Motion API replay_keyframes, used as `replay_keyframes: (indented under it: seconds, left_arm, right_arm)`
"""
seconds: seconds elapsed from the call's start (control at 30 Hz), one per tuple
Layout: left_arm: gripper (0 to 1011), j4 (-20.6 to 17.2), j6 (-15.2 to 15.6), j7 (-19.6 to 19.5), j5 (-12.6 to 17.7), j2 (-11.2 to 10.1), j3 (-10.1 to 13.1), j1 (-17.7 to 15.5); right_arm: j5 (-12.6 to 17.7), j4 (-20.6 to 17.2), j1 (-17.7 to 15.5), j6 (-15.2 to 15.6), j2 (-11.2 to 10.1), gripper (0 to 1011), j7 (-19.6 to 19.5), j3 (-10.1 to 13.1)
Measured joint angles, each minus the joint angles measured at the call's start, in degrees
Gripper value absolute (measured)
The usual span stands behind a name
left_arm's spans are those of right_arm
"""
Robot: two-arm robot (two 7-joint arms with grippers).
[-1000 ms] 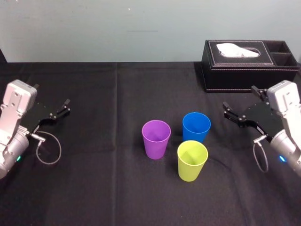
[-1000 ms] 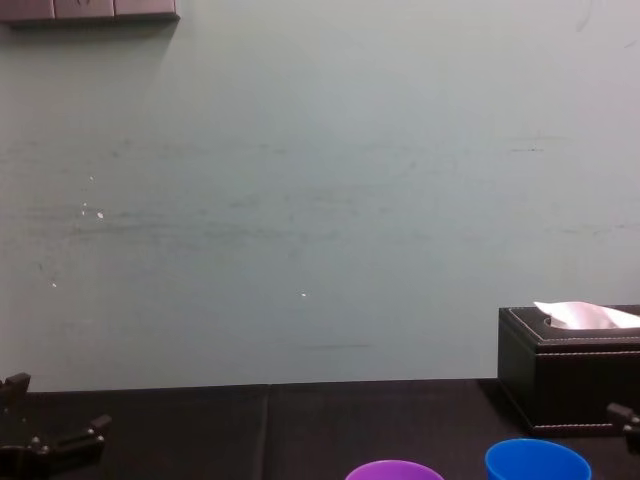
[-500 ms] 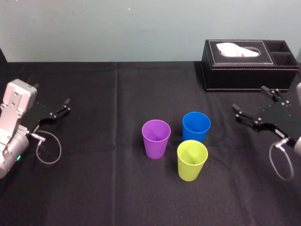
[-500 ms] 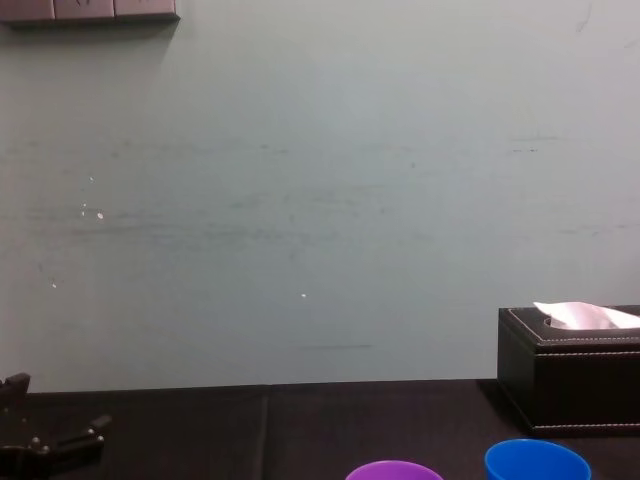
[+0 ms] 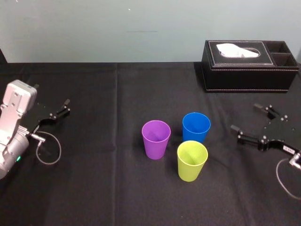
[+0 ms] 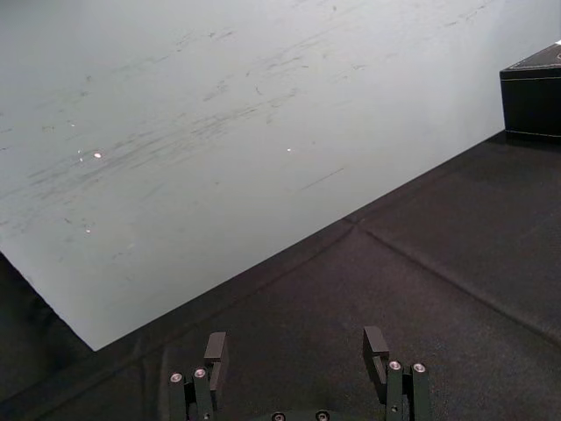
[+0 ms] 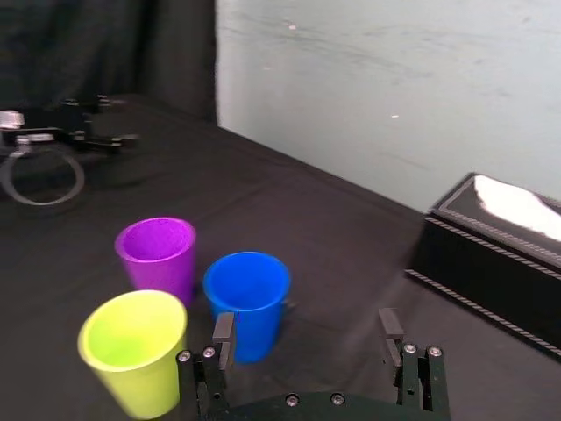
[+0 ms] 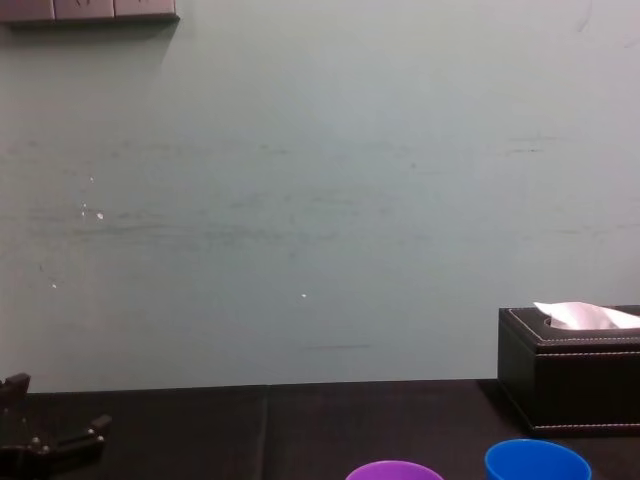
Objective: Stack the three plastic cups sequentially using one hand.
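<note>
Three plastic cups stand upright and apart near the table's middle: purple (image 5: 156, 139), blue (image 5: 196, 127) behind and to its right, yellow-green (image 5: 192, 160) nearest me. The right wrist view shows the purple cup (image 7: 158, 254), the blue cup (image 7: 248, 298) and the yellow-green cup (image 7: 136, 346) ahead of the fingers. My right gripper (image 5: 245, 117) hovers to the right of the cups, open and empty, seen too in its own view (image 7: 307, 326). My left gripper (image 5: 61, 110) is parked at the far left, open (image 6: 295, 342). The chest view catches the purple rim (image 8: 395, 471) and the blue rim (image 8: 537, 462).
A black tissue box (image 5: 249, 63) with a white tissue stands at the back right, behind the right gripper. Black cloth (image 5: 103, 179) covers the table, with free room left of and in front of the cups. A pale wall closes the back.
My right gripper has risen a little and drawn toward the table's near right side, still open. The cups and the left arm have not moved.
</note>
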State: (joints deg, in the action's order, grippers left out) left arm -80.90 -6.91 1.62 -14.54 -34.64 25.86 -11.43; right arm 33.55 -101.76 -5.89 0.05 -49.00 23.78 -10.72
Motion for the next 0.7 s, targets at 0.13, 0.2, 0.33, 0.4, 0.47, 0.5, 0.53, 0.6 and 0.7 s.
replay_keyframes:
  seconds: [0.13, 0.2, 0.33, 0.4, 0.47, 0.5, 0.53, 0.6, 0.7]
  left_arm:
    - [1011, 0.0, 0.0, 0.0, 0.0, 0.0, 0.0, 0.0]
    - [1011, 0.0, 0.0, 0.0, 0.0, 0.0, 0.0, 0.0]
    - [1011, 0.0, 0.0, 0.0, 0.0, 0.0, 0.0, 0.0]
    - [1011, 0.0, 0.0, 0.0, 0.0, 0.0, 0.0, 0.0]
    - [1011, 0.0, 0.0, 0.0, 0.0, 0.0, 0.0, 0.0]
    - [1011, 0.0, 0.0, 0.0, 0.0, 0.0, 0.0, 0.0]
    - [1011, 0.0, 0.0, 0.0, 0.0, 0.0, 0.0, 0.0]
    - [1011, 0.0, 0.0, 0.0, 0.0, 0.0, 0.0, 0.0]
    - [1011, 0.0, 0.0, 0.0, 0.0, 0.0, 0.0, 0.0]
  right_arm:
    - [1.3, -0.1, -0.8, -0.1, -0.2, 1003, 3.2, 0.3]
    - [1.5, -0.1, -1.0, -0.2, -0.2, 1003, 4.2, 0.3]
    - [1.6, -0.1, -1.3, -0.3, 0.1, 1003, 6.7, -0.3]
    - [1.4, -0.1, -1.4, -0.3, 0.3, 1003, 7.2, -0.5]
    - [1.1, -0.1, -1.5, -0.3, 0.5, 1003, 7.9, -0.7]
    - [1.0, -0.1, -1.6, -0.4, 0.6, 1003, 8.3, -0.9]
    - [1.0, -0.1, -1.6, -0.4, 0.6, 1003, 8.3, -0.9]
    - [0.6, -0.3, -1.8, -0.4, 0.6, 1003, 8.7, -1.0]
    - [-0.2, -0.6, -2.0, -0.4, 0.6, 1003, 9.0, -1.4]
